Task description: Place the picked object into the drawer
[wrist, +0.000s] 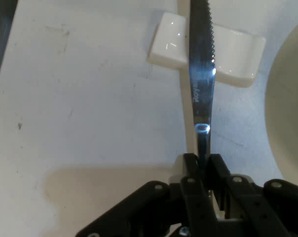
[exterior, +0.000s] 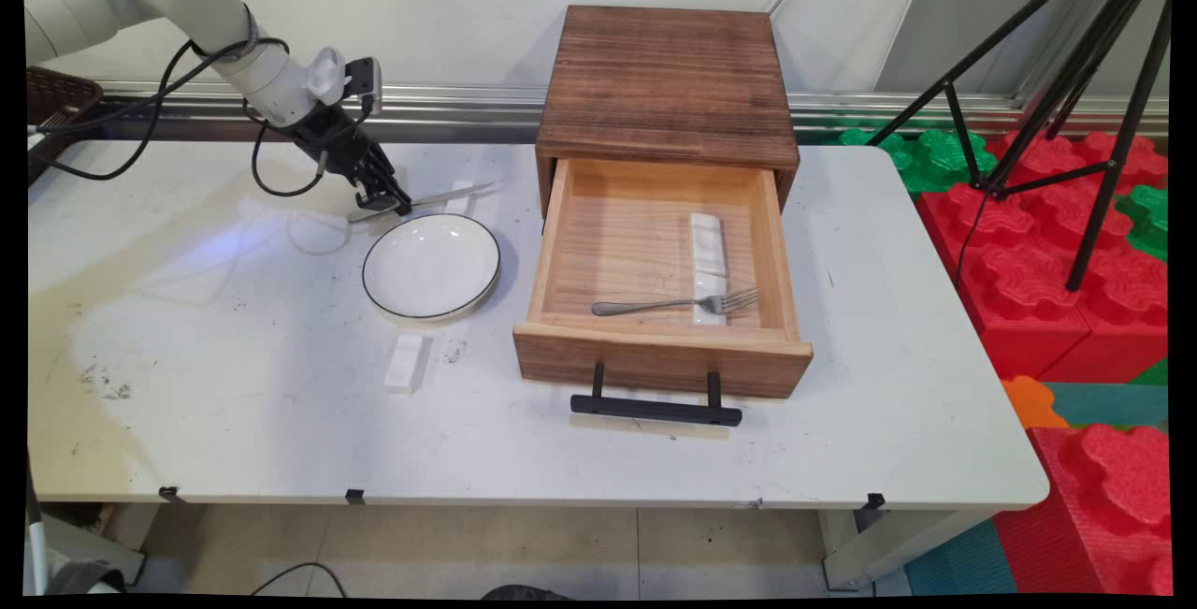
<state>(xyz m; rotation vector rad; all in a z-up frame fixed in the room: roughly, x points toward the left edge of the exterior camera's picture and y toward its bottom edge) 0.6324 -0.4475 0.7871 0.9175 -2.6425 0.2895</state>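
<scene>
My gripper (exterior: 396, 205) (wrist: 202, 163) is shut on the handle of a metal knife (exterior: 439, 198) (wrist: 202, 79) just behind the white plate (exterior: 431, 265) (wrist: 292, 108). The serrated blade points away from the hand and lies across a small white rest (exterior: 460, 196) (wrist: 208, 52) on the table. The knife sits low, close to the tabletop. To the right stands a wooden box (exterior: 666, 85) with its drawer (exterior: 660, 356) pulled open. Inside the drawer a fork (exterior: 675, 303) lies with its tines on another white rest (exterior: 708, 258).
A third white rest (exterior: 405, 363) lies on the table in front of the plate. A dark basket (exterior: 56, 96) sits at the far left edge. A black tripod (exterior: 1075, 76) and red and green foam blocks (exterior: 1047, 244) stand beyond the table's right end.
</scene>
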